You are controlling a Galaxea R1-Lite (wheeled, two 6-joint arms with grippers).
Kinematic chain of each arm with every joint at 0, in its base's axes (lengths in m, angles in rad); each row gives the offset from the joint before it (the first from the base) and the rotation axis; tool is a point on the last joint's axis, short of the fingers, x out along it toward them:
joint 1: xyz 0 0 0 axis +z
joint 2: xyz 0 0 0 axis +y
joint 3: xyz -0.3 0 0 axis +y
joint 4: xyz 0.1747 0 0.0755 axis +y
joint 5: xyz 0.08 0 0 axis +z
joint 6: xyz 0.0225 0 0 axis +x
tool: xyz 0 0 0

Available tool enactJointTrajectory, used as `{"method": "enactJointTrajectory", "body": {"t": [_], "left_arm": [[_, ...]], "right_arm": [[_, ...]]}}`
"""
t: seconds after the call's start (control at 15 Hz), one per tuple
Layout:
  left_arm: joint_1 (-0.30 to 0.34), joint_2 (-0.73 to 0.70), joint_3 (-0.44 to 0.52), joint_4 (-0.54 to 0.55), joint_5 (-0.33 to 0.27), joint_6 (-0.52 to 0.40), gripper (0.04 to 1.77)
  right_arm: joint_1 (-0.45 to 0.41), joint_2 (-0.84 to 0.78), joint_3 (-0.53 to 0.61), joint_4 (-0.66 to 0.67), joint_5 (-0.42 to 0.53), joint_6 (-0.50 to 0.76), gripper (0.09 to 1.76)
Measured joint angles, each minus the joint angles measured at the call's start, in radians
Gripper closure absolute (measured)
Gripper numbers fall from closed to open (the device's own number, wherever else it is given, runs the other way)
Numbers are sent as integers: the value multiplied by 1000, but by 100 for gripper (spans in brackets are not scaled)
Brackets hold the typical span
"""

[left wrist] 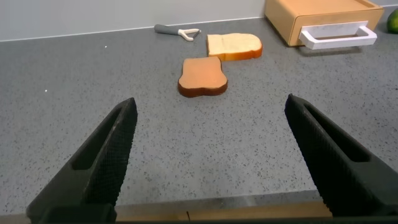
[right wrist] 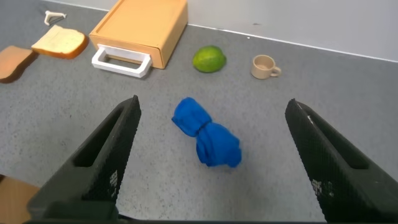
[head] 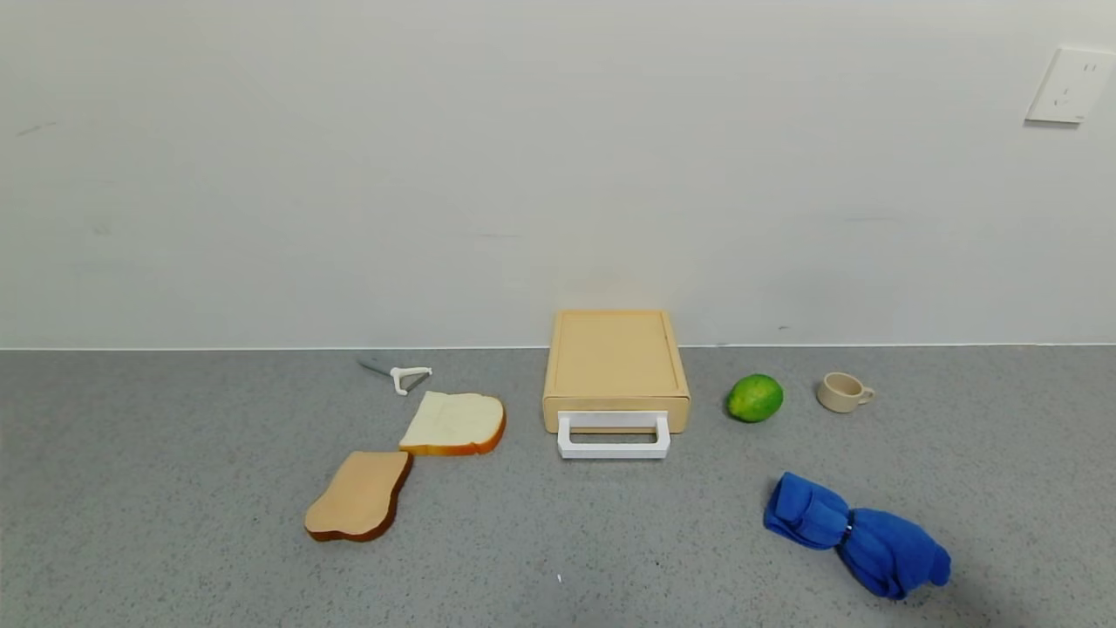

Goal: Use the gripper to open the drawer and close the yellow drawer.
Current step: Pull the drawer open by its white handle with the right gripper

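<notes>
My left gripper [left wrist: 208,162] is spread wide, fingers [left wrist: 102,158] far apart, nothing between them, hovering above bare grey counter [left wrist: 186,143] on my left side. My right gripper [right wrist: 211,162] is also wide open and empty, hanging over the counter on my right. Neither arm shows in the head view.

Straight past the right gripper lies a bunched blue cloth [right wrist: 206,142], between its fingers in the wrist view but well beyond them, not touched. Beyond the cloth sit a green lime [right wrist: 209,59] and a small beige cup [right wrist: 265,66], near each other, apart.

Past the left gripper lie two bread slices: a brown-faced one [left wrist: 202,77] nearer, a pale one [left wrist: 233,45] just behind it, corners almost touching. A white peeler [left wrist: 178,31] lies beyond them near the wall.

The yellow drawer [head: 615,410] sits mid-counter, case [head: 615,358] backed close to the wall, lime just to its right, pale slice to its left. Drawer front looks flush with the case, so shut. White loop handle [head: 614,435] sticks out toward me, clear of the counter. Both grippers are well apart from it.

A white wall socket [head: 1071,85] is up at the far right.
</notes>
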Motion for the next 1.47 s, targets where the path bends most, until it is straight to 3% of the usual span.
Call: {"method": "enactJointTrajectory", "body": {"t": [0.47,0.93,1.47], "left_arm": [[0,0,0,0,0,0,9],[0,0,0,0,0,0,9],[0,0,0,-1,0,0,9]], "right_arm": [[72,481,-289,2,47,-7,14],[264,843,-556,103,46,-10,14],[436,1174,-811,110,50,-67,14]]}}
